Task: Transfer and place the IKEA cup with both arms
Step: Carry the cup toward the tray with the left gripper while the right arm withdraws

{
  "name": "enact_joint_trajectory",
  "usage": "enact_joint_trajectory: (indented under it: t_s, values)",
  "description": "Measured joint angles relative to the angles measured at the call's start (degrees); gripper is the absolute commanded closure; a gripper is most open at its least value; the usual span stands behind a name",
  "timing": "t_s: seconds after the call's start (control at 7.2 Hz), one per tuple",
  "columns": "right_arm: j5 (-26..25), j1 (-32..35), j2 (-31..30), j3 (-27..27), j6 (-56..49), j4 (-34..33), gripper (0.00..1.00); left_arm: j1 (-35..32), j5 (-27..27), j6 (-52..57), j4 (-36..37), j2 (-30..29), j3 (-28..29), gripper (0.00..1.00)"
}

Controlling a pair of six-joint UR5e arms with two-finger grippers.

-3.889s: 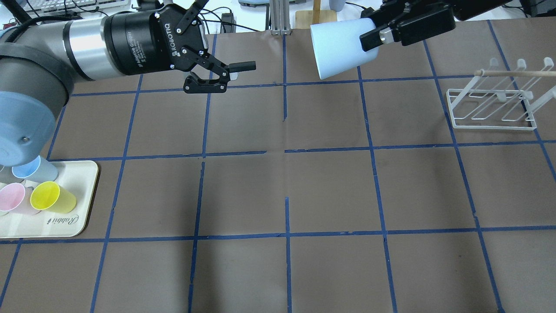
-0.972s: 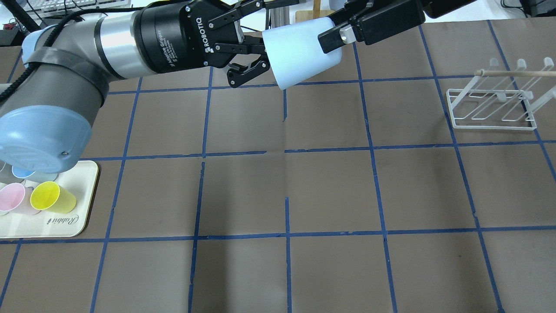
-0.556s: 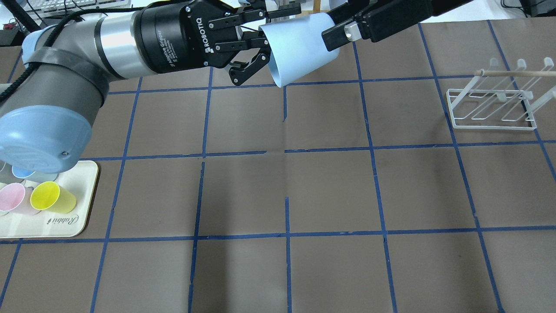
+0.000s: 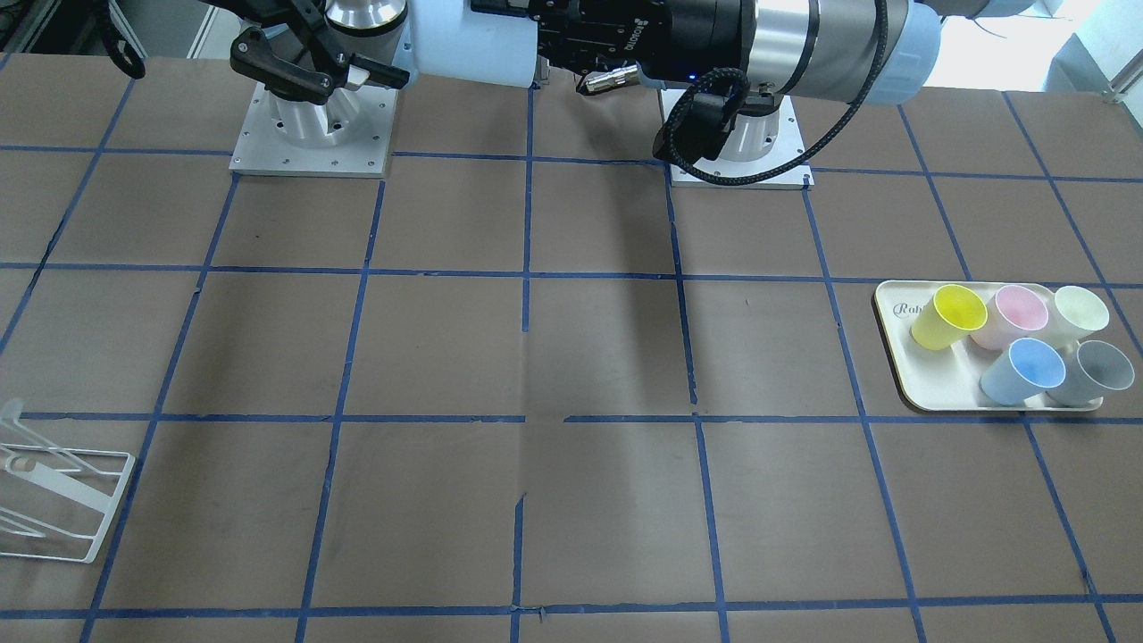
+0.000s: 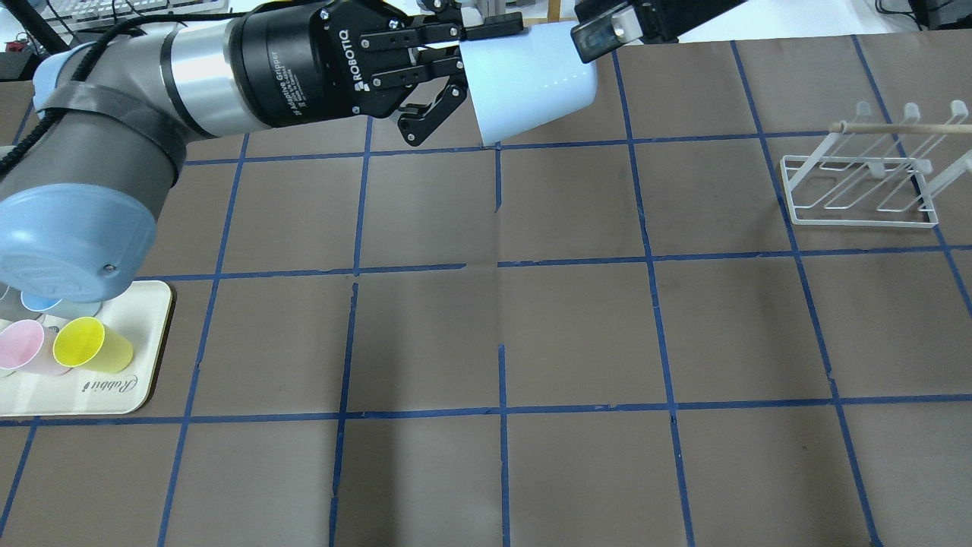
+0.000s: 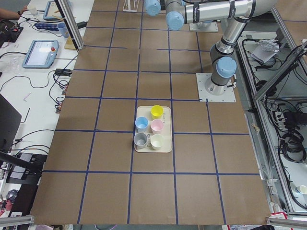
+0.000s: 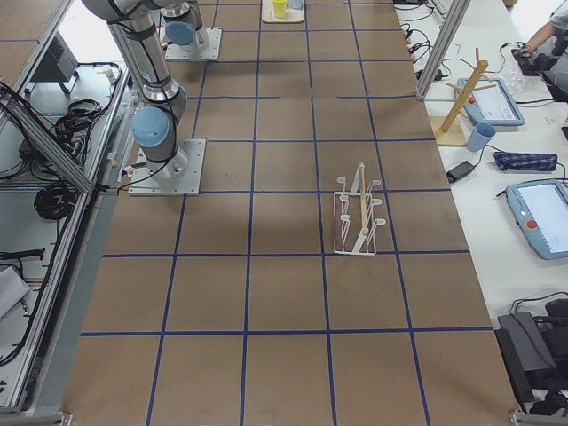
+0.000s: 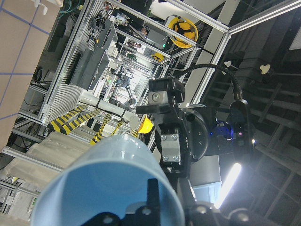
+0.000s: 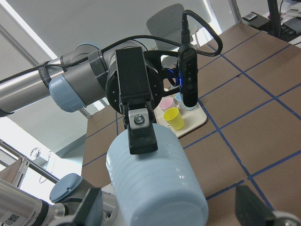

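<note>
Nearest the overhead camera, in the left corner, is the tray (image 5: 45, 399) with the yellow cup (image 5: 91, 343) and some others on it. Over on the right of the surface sits the white wire rack (image 5: 858, 190). Further back, up in the air over the far middle of the surface, is the IKEA cup (image 5: 531, 87). It's lying roughly sideways, mouth toward the left arm and base toward the right. The left end effector (image 5: 486, 49) is pinched on the rim, one finger inside the mouth and one along the outside wall. The right end effector (image 9: 171, 207) is spread wide either side of the base, not gripping by the look of it. My guess is it should back straight off along the cup's axis, since the left one is carrying.
</note>
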Motion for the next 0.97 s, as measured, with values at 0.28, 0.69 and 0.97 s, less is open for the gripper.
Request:
enact_joint_trajectory:
  t_s: [0.28, 0.69, 0.97]
  values:
    - [-8.8, -0.3, 0.5, -0.5, 8.3, -1.0, 0.0, 2.3, 2.6, -5.1, 0.6, 0.2, 0.2, 1.0]
    - [-27.0, -0.5, 3.0, -0.2, 23.1, -5.5, 0.0, 8.4, 18.7, -6.9, 1.3, -0.1, 0.2, 1.0]
    - [-37.2, -0.3, 4.4, 0.9, 37.0, -13.1, 0.0, 10.0, 31.3, -6.5, 1.8, -0.4, 0.9, 1.0]
